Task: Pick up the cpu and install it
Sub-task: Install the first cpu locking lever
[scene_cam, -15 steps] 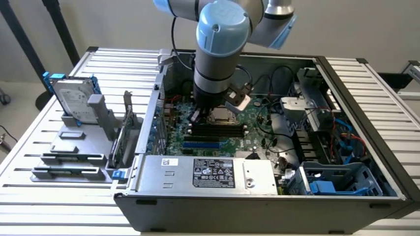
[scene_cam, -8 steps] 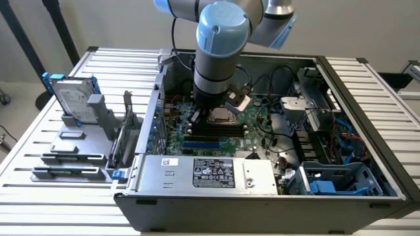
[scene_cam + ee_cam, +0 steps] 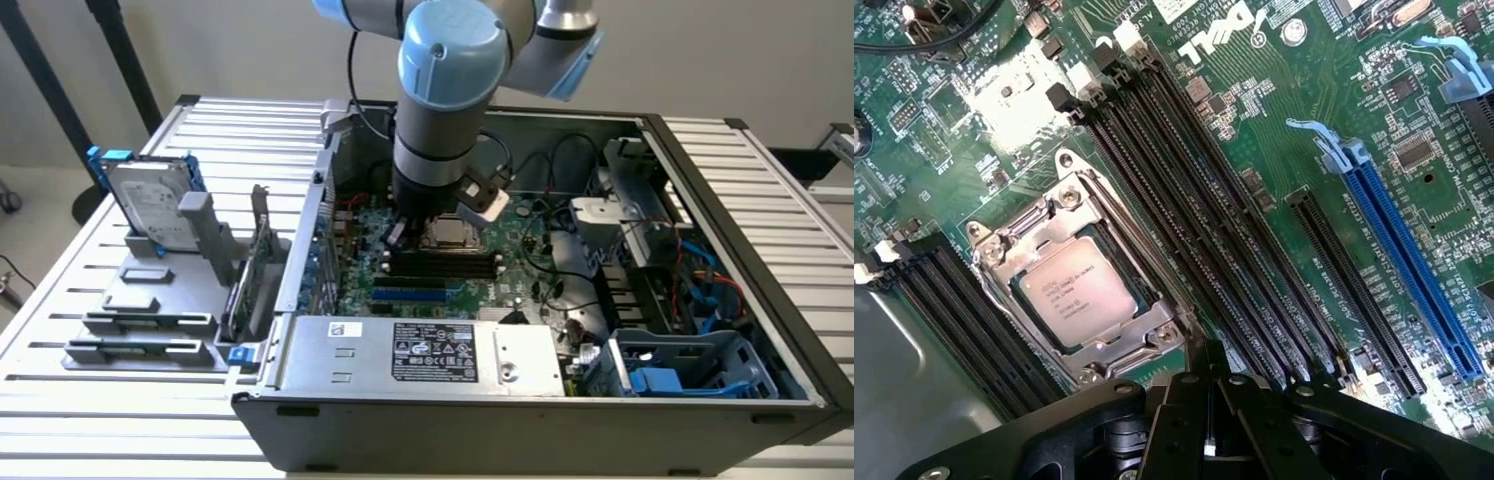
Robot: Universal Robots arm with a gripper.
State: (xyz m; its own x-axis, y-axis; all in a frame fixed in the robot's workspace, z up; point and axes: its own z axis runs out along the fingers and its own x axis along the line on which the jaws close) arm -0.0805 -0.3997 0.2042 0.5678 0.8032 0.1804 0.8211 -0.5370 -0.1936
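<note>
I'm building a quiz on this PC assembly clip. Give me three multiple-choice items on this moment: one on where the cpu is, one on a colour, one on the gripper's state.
1. Where does the cpu lie?
A. In the metal-framed socket on the motherboard
B. On the grey rack beside the case
C. Between the gripper's fingers

2. What colour is the long expansion slot next to the black one?
A. Red
B. Blue
C. White

3. How does the gripper stand?
A. Wide open
B. Shut on the cpu
C. Shut, holding nothing

Answers:
1. A, the silver chip sits inside the socket frame in the wrist view.
2. B, the slot is bright blue.
3. C, its fingers meet just beside the socket with nothing between them.
</note>
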